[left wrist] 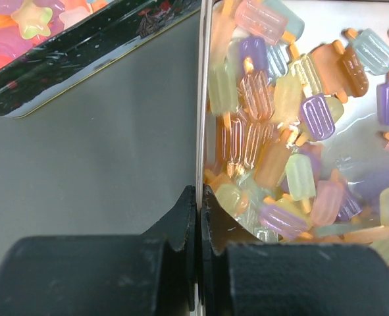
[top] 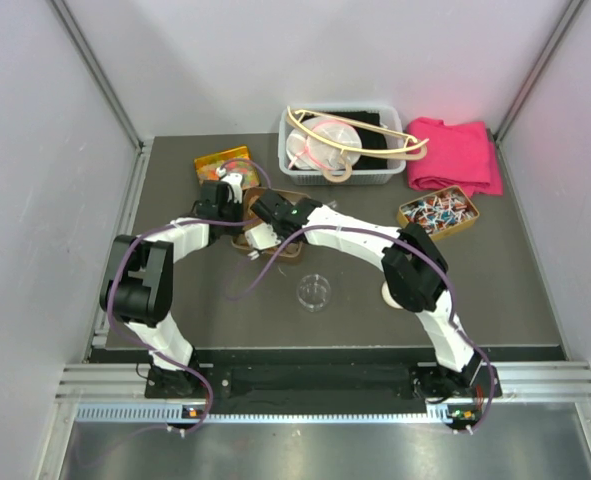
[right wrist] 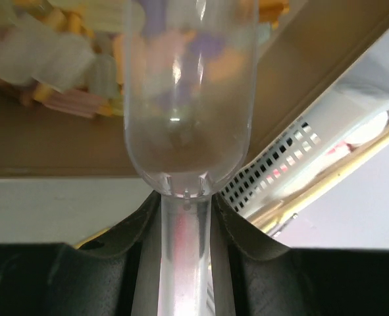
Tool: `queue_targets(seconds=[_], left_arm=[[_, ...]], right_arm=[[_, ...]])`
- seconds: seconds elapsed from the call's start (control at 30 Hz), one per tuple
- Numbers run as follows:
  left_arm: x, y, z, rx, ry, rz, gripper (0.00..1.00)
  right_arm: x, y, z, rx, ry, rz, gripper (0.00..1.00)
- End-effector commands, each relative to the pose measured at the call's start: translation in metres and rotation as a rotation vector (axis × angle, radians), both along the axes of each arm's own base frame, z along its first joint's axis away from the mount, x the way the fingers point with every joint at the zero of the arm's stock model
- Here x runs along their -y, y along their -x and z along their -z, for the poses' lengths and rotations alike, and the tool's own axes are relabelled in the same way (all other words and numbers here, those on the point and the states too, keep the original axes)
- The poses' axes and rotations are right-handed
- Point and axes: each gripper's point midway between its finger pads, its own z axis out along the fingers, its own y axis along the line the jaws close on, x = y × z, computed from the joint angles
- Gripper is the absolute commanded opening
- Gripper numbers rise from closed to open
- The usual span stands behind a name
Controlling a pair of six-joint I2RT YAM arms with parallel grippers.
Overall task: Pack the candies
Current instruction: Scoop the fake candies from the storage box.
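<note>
- From the top view we see both arms reaching to a brown tray [top: 247, 243] left of the middle of the bench [top: 475, 290], nearer its far edge.
- The left gripper [top: 233, 200] and the right gripper [top: 267, 228] meet over that tray and hide most of it. From here we cannot tell how their fingers stand.
- A tin of orange sweets [top: 223, 160] lies just behind the tray. A clear basket [top: 375, 172] sits at the far edge with a pink cloth [top: 455, 155] toward the far right corner. A tin of wrapped sweets [top: 437, 212] lies in front of the cloth.
- A small clear dish [top: 314, 291] stands alone near the middle of the bench.
- In the left wrist view, the left gripper [left wrist: 199, 197] has its fingers [left wrist: 181, 217] pressed together on the thin upright wall of the tray [left wrist: 199, 99].
- To the right of that wall the candies [left wrist: 299, 178], shaped like ice lollies in orange, yellow, pink and purple, lie heaped in the tray. Bare bench lies to its left.
- In the right wrist view, the right gripper [right wrist: 185, 217] pinches the handle of a clear scoop [right wrist: 187, 99].
- The bowl of the scoop points toward blurred candies [right wrist: 43, 59] in the tray [right wrist: 62, 145]. We cannot tell whether any lie in the scoop.
</note>
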Motion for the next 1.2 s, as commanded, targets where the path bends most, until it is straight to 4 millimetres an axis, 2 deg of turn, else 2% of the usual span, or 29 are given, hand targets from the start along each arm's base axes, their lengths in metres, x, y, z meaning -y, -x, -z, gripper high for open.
queue_targets(seconds=[0.0,0.13,0.27,0.4,0.67,0.83,1.0,1.07,1.17], left_arm=[[0.028,-0.045,-0.066,0.226,0.147,0.023,0.0],[0.03,-0.045,-0.066,0.224,0.15,0.028,0.0],[0.031,-0.045,-0.065,0.222,0.151,0.031,0.0],[0.032,-0.045,-0.067,0.227,0.149,0.03,0.0],[0.035,-0.043,-0.072,0.224,0.154,0.021,0.0],[0.029,-0.043,-0.079,0.217,0.136,-0.042,0.0],[0.026,-0.041,-0.084,0.216,0.135,-0.064,0.0],[0.026,-0.041,-0.086,0.22,0.139,-0.07,0.0],[0.028,-0.04,-0.087,0.22,0.144,-0.066,0.0]], right_arm=[[-0.02,0.034,-0.001,-0.148,-0.154,-0.035,0.0],[-0.017,0.037,0.003,-0.171,-0.182,-0.009,0.0],[-0.017,0.03,0.002,-0.128,-0.196,-0.011,0.0],[-0.025,0.023,0.0,-0.078,-0.203,-0.002,0.0],[-0.046,0.019,0.013,0.003,-0.173,0.008,0.0],[-0.057,0.02,0.005,0.08,-0.159,0.054,0.0],[-0.057,0.017,0.006,0.138,-0.15,0.112,0.0],[-0.06,0.019,0.001,0.142,-0.175,0.127,0.0],[-0.062,0.025,0.005,0.124,-0.177,0.123,0.0]])
